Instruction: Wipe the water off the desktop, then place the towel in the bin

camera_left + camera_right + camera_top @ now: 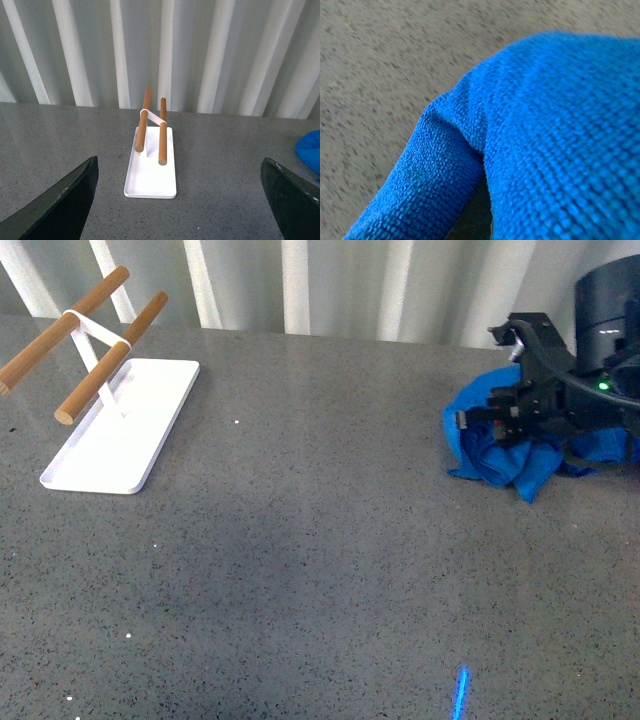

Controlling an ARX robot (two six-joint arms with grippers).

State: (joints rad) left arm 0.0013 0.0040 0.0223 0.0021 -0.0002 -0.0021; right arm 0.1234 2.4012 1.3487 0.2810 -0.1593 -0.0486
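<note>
The towel [500, 455] is lying bunched in a crumpled heap on the desktop [330, 540], far over on the right side and near the back edge. The right gripper [517, 418] is sitting on top of the heap with blue folds bulging out around it. Its fingertips are lying buried in the cloth, so I cannot tell how far apart the jaws are standing or whether they are pinching anything. In the right wrist view the towel's weave is filling most of the picture, with one fold arching over a dark gap.

The right arm is reaching in from the right edge, its wrist bending down over the cloth. The left gripper [178, 165] is hanging with its jaws spread wide, gripping nothing, well apart from the towel. It is facing the white tray [150, 440] with two wooden bars [110, 360] — this is standing at the far left, in front of a ribbed white wall [215, 50].
</note>
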